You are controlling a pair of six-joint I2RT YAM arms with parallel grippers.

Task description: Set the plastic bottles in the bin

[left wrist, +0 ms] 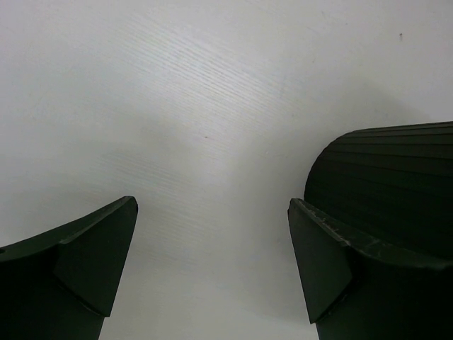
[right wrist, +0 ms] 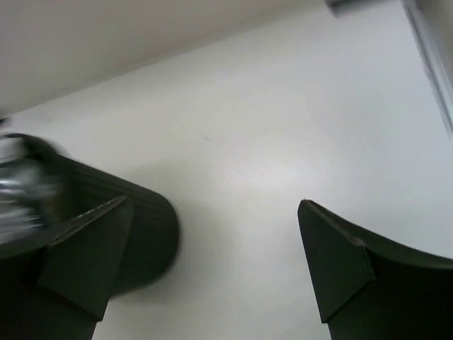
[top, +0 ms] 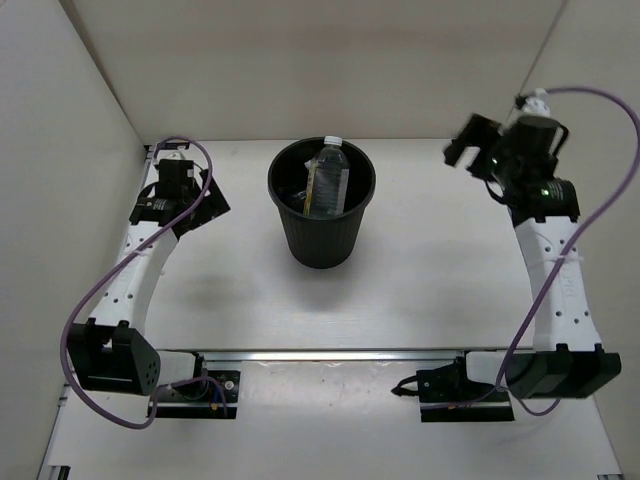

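**Both grippers spread and empty; one bottle countable in the bin**

Left gripper (left wrist: 212, 212): its two fingers (left wrist: 92, 269) stand wide apart. Nothing lies between them and they touch nothing; only bare table (top: 430, 290) shows in the gap. In the top view this gripper (top: 192, 198) is raised above the left side of the table, well apart from the bin (top: 322, 235). In its wrist view the bin's ribbed wall (left wrist: 386, 184) shows behind the right-hand finger.

Right gripper (right wrist: 214, 212): its two fingers (right wrist: 85, 269) are likewise spread wide, holding nothing and touching nothing. From above it (top: 462, 143) is at the far right, to the right of the bin. The bin (right wrist: 145, 234) appears blurred at the left of its wrist view.

Count: one bin, upright, at the far centre of the table. Inside it, one clear bottle (top: 328, 178) with a white cap leans against the far wall. Darker shapes lie beside that bottle, but their number cannot be told. Two arms, two fingers each.
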